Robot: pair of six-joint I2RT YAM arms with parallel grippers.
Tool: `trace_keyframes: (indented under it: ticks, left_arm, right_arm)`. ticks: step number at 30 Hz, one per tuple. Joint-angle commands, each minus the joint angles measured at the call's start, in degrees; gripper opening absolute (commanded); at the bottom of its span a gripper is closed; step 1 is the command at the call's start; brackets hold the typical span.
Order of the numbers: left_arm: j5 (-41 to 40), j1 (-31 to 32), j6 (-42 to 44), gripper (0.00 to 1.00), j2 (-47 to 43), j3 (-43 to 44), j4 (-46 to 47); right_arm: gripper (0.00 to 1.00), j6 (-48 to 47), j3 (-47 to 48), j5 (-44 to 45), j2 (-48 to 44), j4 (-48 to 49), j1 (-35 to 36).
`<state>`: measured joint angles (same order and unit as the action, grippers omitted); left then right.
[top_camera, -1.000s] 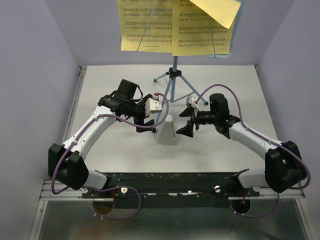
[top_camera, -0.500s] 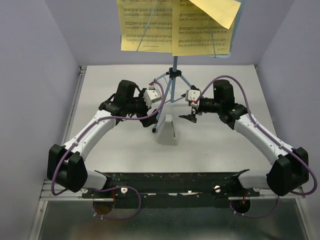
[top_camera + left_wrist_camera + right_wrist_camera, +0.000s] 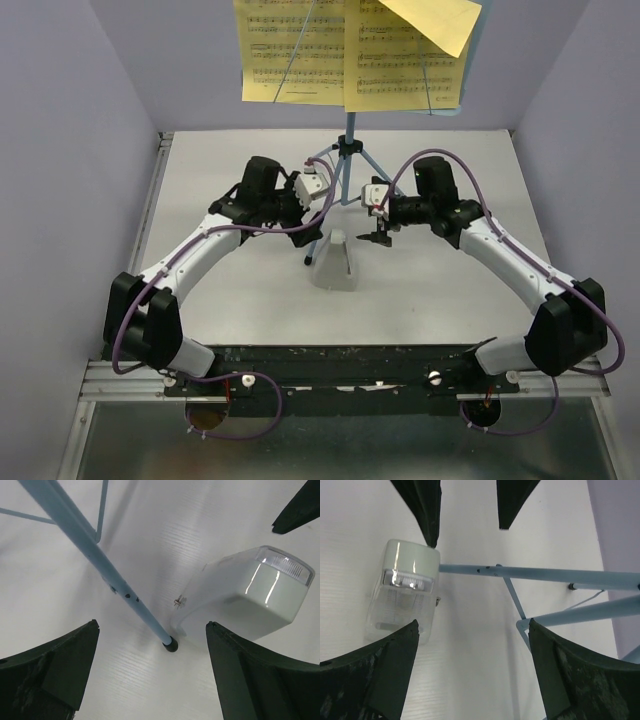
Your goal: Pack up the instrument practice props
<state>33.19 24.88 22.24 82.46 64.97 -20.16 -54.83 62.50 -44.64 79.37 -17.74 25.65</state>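
Observation:
The light-blue music stand (image 3: 347,150) rises at the back centre on thin tripod legs. Yellow sheet-music pages (image 3: 300,50) cover its desk. In front of it on the table sits a whitish translucent plastic piece (image 3: 335,262). My left gripper (image 3: 311,236) hangs open over the near tripod leg (image 3: 105,572), and the leg's black foot (image 3: 170,644) lies between the jaws. The plastic piece (image 3: 245,597) is just right of that foot. My right gripper (image 3: 380,236) is open above bare table, between the plastic piece (image 3: 402,590) and the tripod legs (image 3: 535,572).
Lilac walls close in the table (image 3: 440,290) on the left, back and right. The sheets overhang the back of the table high up. The two grippers face each other closely over the plastic piece, with the left gripper's fingers (image 3: 425,510) showing in the right wrist view.
Both arms have swung toward the back and inward, nearer the stand's tripod. The left gripper now straddles the near leg's foot. Both grippers stay open and hold nothing.

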Motion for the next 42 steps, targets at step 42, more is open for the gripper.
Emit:
trace_keyframes:
  ticks: [42]
  left_arm:
    - [5.7,-3.3,8.0,0.99,-20.8,-18.0,-2.9]
  right_arm:
    - [0.85,-44.8,47.7,-0.9,27.0,-72.5,7.6]
